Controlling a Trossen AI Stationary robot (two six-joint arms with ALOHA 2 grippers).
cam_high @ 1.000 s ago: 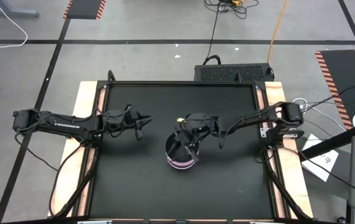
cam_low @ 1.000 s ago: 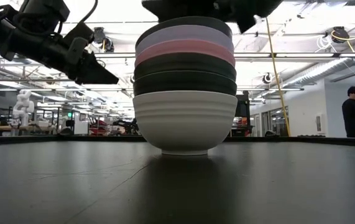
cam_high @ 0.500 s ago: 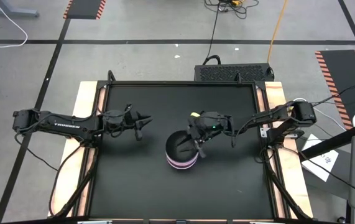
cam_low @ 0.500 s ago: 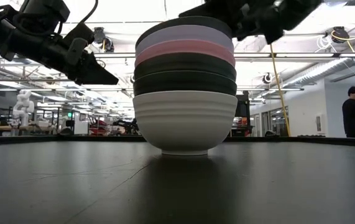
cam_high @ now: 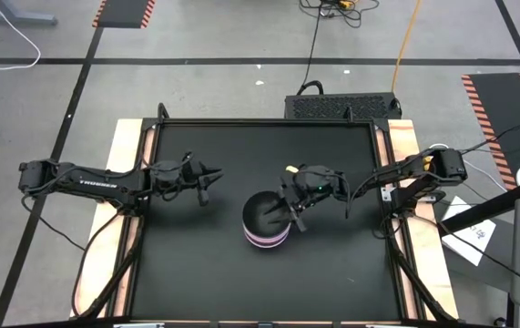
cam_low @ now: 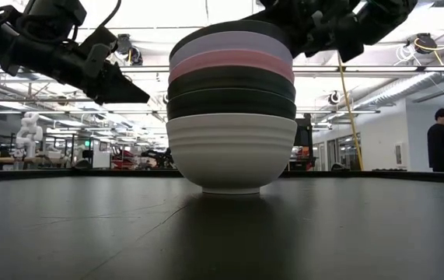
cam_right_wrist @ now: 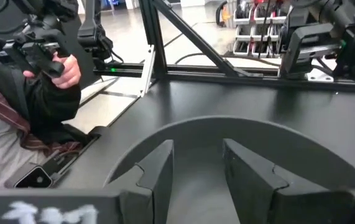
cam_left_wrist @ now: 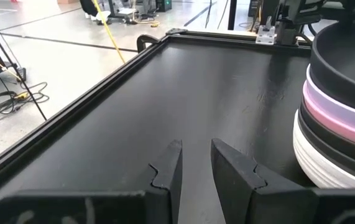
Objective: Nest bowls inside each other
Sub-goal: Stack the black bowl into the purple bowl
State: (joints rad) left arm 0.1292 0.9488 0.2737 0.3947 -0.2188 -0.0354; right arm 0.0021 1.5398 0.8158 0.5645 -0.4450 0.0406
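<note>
Illumination is even and bright, supplied by overhead ceiling lights (cam_low: 408, 74) that show blown-out white across the top of the low view. The matte black counter (cam_low: 89, 225) carries a soft sheen and a diffuse shadow below the centre stack. In both wrist views, the near foreground at the bottom edge is blurred.

So the bowls (cam_high: 266, 221) are one nested stack mid-table (cam_high: 332, 273) (black one on top, pink rim lower down). Right gripper (cam_high: 289, 211) hangs over its edge, left gripper (cam_high: 207, 182) well apart.
</note>
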